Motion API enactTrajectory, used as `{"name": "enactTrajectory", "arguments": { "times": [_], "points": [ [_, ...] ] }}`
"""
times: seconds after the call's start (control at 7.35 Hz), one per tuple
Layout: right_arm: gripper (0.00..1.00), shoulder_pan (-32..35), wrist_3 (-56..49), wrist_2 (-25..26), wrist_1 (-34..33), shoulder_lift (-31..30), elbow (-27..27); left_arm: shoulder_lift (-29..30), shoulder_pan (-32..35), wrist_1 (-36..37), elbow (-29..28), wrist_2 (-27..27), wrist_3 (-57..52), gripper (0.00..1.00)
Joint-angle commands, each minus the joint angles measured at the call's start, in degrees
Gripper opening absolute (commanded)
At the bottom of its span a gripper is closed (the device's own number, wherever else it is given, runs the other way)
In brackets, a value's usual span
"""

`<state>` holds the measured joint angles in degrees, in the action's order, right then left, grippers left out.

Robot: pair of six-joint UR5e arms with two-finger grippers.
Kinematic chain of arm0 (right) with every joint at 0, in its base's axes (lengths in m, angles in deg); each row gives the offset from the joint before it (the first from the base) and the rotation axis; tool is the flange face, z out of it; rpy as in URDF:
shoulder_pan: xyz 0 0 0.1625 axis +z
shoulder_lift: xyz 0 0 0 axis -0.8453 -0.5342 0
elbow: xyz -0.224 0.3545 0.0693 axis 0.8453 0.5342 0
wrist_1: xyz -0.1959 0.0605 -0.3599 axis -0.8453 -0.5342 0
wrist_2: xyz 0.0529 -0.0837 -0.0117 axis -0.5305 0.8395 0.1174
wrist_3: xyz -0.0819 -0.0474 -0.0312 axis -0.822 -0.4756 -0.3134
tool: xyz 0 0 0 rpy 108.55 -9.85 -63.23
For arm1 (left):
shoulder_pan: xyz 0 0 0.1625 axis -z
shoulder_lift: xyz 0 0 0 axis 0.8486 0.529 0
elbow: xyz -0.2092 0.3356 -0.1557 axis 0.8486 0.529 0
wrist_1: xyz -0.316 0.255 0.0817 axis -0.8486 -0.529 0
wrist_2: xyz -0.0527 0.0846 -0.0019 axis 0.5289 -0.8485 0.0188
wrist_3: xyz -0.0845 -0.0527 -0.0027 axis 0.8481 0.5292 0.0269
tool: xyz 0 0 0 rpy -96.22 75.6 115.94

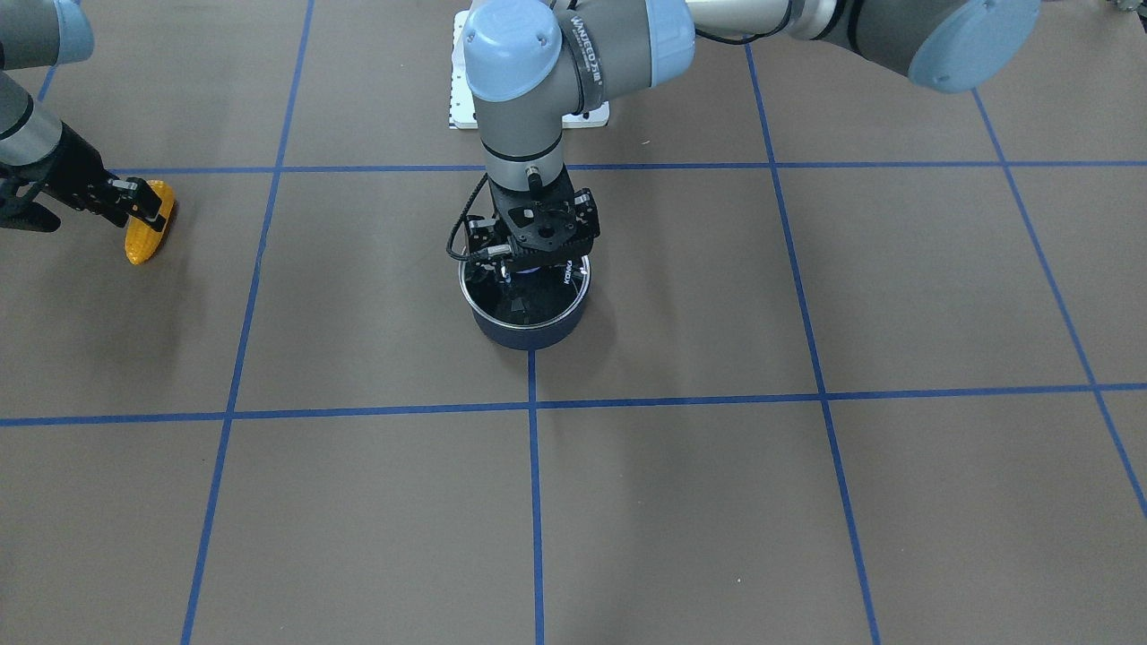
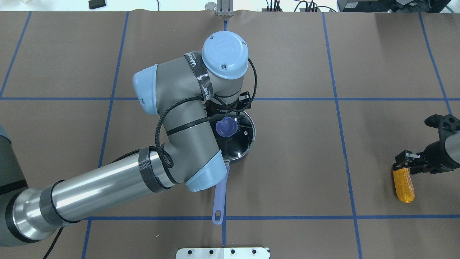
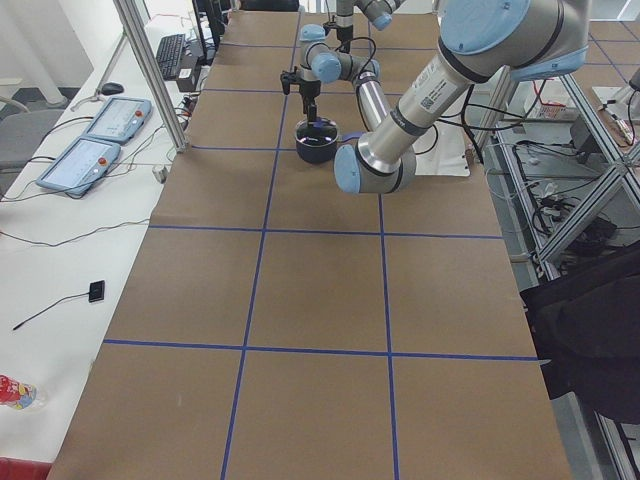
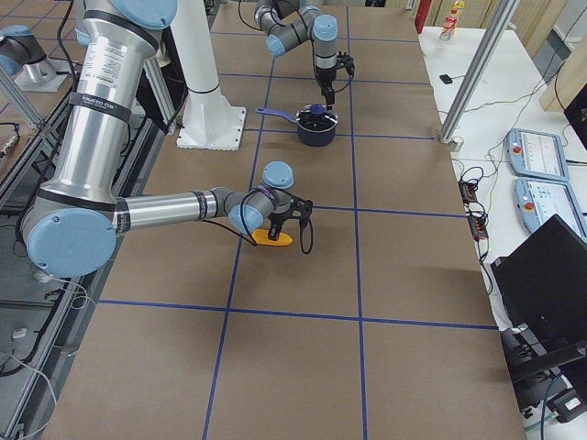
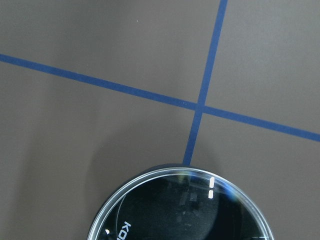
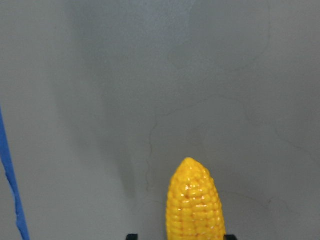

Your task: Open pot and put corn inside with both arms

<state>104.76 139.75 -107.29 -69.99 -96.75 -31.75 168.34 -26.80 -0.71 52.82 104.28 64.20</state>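
The dark navy pot (image 1: 529,327) stands mid-table with its glass lid (image 2: 241,141) on it. The purple knob (image 2: 225,126) shows in the overhead view, and the long purple handle (image 2: 220,198) points toward the robot. My left gripper (image 1: 529,269) points straight down onto the lid at the knob. Its fingers are wide open, so they do not grip. The left wrist view shows the table and part of the lid. The yellow corn (image 2: 404,185) lies on the table at my right. My right gripper (image 2: 404,163) straddles its narrow end, with a small gap at one fingertip (image 6: 131,236).
The left arm's elbow (image 2: 201,172) hangs over the base of the pot handle. A white base plate (image 2: 222,253) sits at the robot's edge of the table. Blue tape lines grid the brown table. Teach pendants (image 3: 90,135) lie on a side bench.
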Motion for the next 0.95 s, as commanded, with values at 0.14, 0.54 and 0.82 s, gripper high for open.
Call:
{"name": "enactTrajectory", "arguments": {
  "times": [0.14,0.54,0.82],
  "points": [
    [0.76,-1.33,-0.61,2.7,-0.46,0.05,0.42,0.01,-0.41,0.09,-0.2,0.26,-1.02,0.98],
    [0.89,-6.26,-0.52,10.01,-0.99,-0.22,1.9,-0.08,-0.41,0.09,-0.11,0.35,-1.02,0.98],
    [0.79,-7.58,0.17,11.68,-0.99,0.22,2.52,-0.08,-0.41,0.09,-0.2,0.35,-1.11,0.98]
  ]
}}
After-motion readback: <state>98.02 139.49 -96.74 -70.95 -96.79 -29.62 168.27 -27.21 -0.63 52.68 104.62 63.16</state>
